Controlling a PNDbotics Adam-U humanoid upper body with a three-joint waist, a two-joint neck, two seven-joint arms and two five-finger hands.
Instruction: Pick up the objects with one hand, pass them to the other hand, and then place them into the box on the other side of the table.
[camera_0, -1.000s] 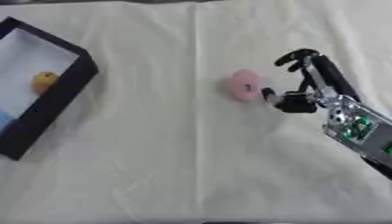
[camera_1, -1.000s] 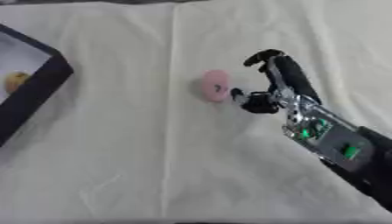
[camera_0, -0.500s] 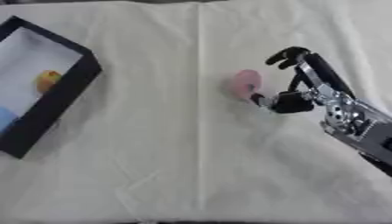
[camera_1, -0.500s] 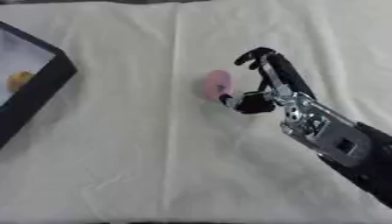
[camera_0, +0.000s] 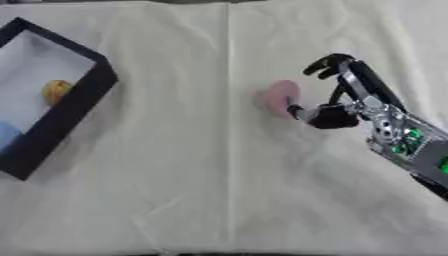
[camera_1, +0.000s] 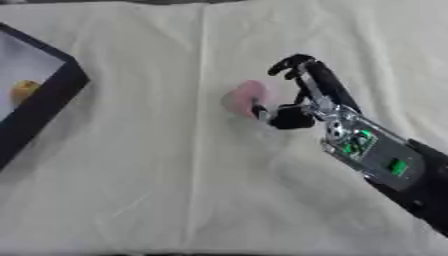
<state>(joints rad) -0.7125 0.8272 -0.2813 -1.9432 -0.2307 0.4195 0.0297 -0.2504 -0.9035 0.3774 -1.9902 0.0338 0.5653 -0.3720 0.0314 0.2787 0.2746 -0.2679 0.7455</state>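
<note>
A small pink object (camera_0: 282, 97) lies on the cream cloth a little right of the middle. My right hand (camera_0: 343, 102) reaches in from the lower right and sits just to the object's right. Its thumb (camera_0: 298, 111) touches the object's lower right edge. The fingers (camera_0: 325, 64) arch above and to the right, apart from the object, so the hand is open around it. A black box with a white inside (camera_0: 84, 95) stands at the far left. It holds a yellow-orange object (camera_0: 56, 91) and something blue (camera_0: 5, 134). My left hand is out of view.
The cream cloth (camera_0: 192, 190) covers the whole table, with a crease (camera_0: 229, 50) running down its middle. The right forearm (camera_1: 376, 155), with green lights on it, slants across the lower right corner.
My right hand has crept left toward the pink object, bringing the thumb up against it. The object looks about as wide as before. The box has not moved.
</note>
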